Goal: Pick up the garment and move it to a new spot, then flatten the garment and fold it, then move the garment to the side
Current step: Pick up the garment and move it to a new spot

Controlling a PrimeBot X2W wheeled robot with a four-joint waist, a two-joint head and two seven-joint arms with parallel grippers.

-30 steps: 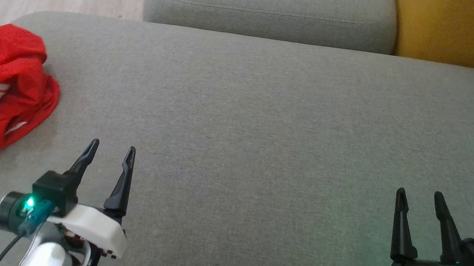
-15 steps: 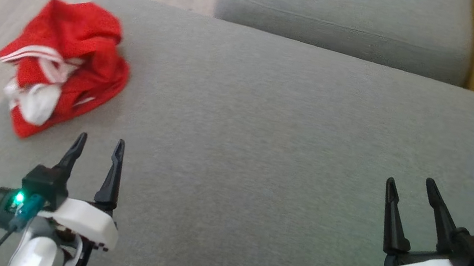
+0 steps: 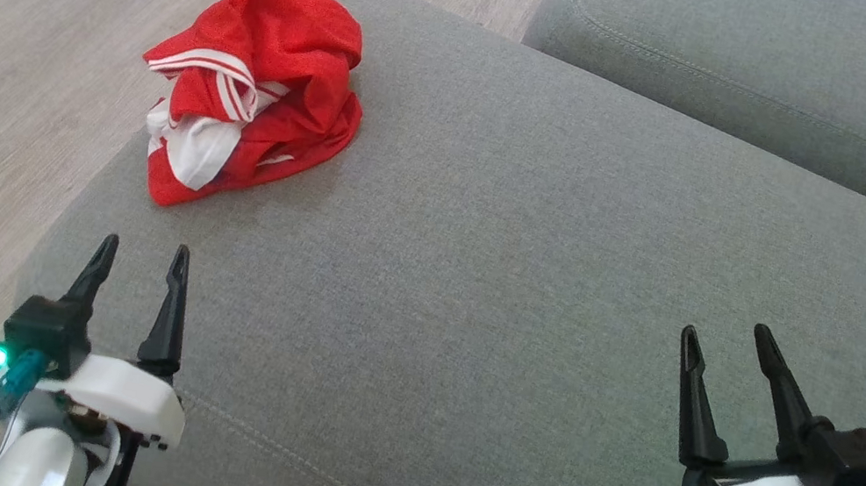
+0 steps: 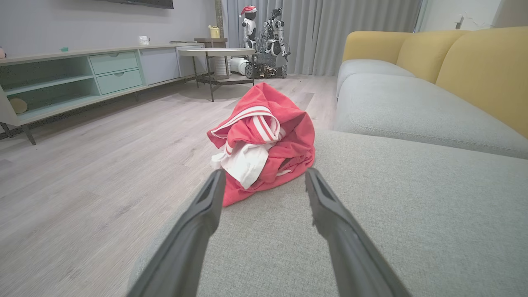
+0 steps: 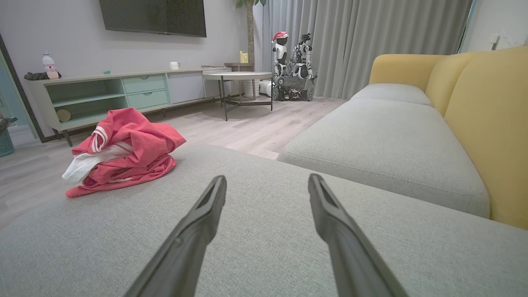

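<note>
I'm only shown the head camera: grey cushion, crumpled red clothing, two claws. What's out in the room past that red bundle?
Observer: In the left wrist view, a round table stands on the wooden floor beyond the red garment.
Operator: Anything else out there?
Observer: Another robot in a Santa hat, standing by grey curtains.
Operator: Does the sofa have a back?
Observer: Yes, yellow back cushions, seen in the right wrist view.

Soft, even daylight, faint shadows; wrist views bend at the edges, head view slightly grainy.
</note>
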